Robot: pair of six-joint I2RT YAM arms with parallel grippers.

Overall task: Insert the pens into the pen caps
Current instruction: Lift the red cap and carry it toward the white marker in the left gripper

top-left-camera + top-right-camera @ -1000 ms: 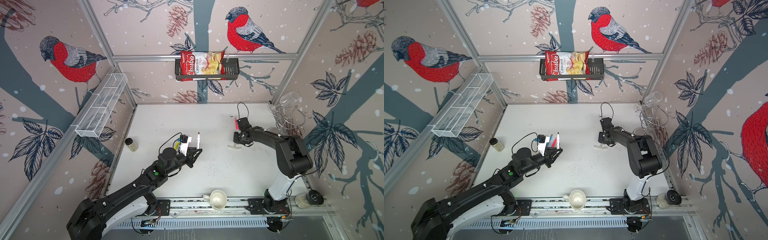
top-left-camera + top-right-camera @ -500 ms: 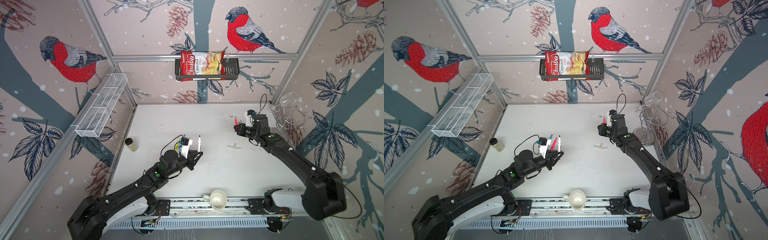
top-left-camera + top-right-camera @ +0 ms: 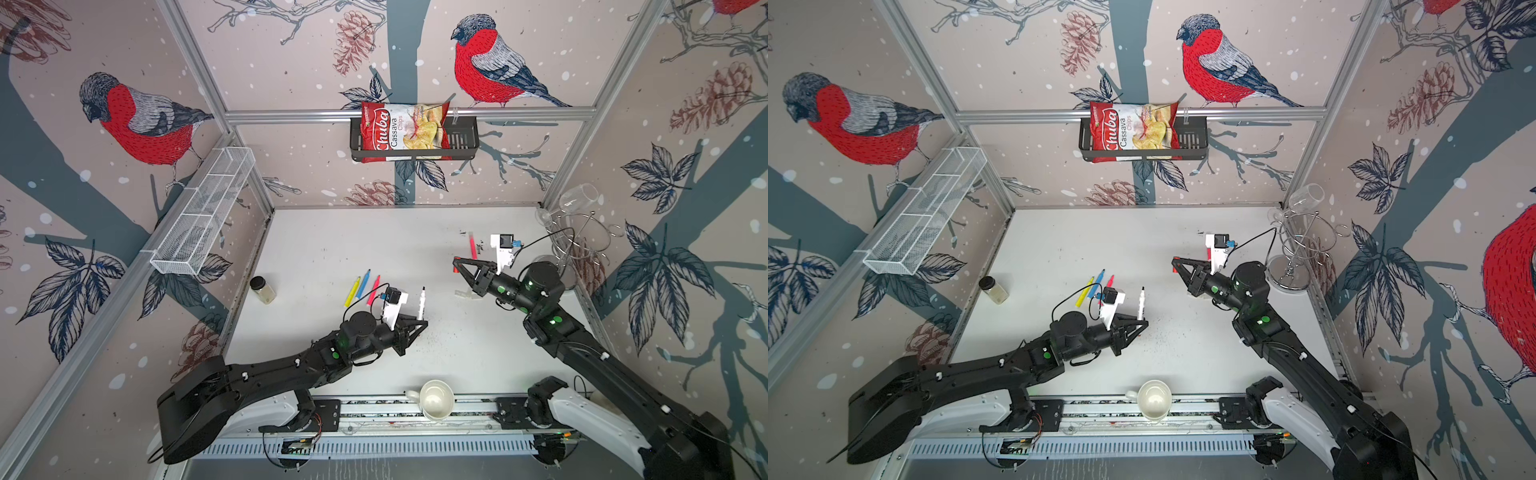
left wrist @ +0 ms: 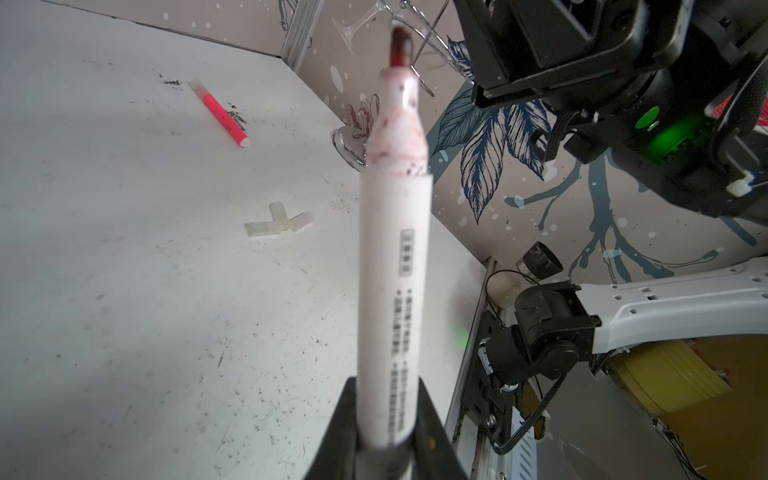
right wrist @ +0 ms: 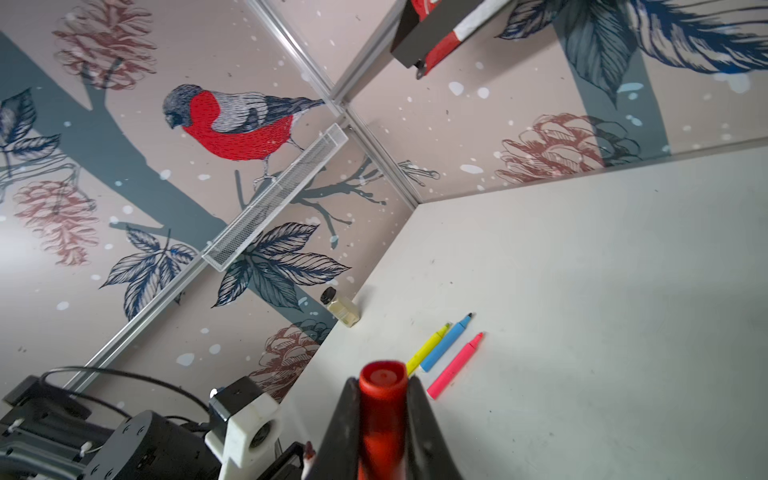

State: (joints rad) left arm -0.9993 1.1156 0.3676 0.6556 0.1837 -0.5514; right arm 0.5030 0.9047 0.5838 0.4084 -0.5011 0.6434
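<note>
While the left arm reaches low from its base at the near edge toward the middle of the desk, its left end effector is clamped on the lower end of a white marker. The marker's dark tip is at the free end, clear of the desk surface. In the left wrist view the marker sits squeezed between both fingers.

The right arm rises from its base at the near right, bends at the elbow and points leftward. Its right end effector pinches a red cap at the fingertips, above the desk. The right wrist view shows the cap held with its rounded end outward.

The two end effectors face each other, well apart, with bare desk between them. A yellow pen, a blue pen and a pink pen lie side by side just behind the left wrist camera. A second pink pen lies farther back, beyond the right end effector. Translucent caps lie in a small cluster on the desk beneath the right wrist.

A small jar stands at the left edge. A wire glass rack fills the far right corner, close to the right arm. A white cup sits at the near edge between the two arm bases.
</note>
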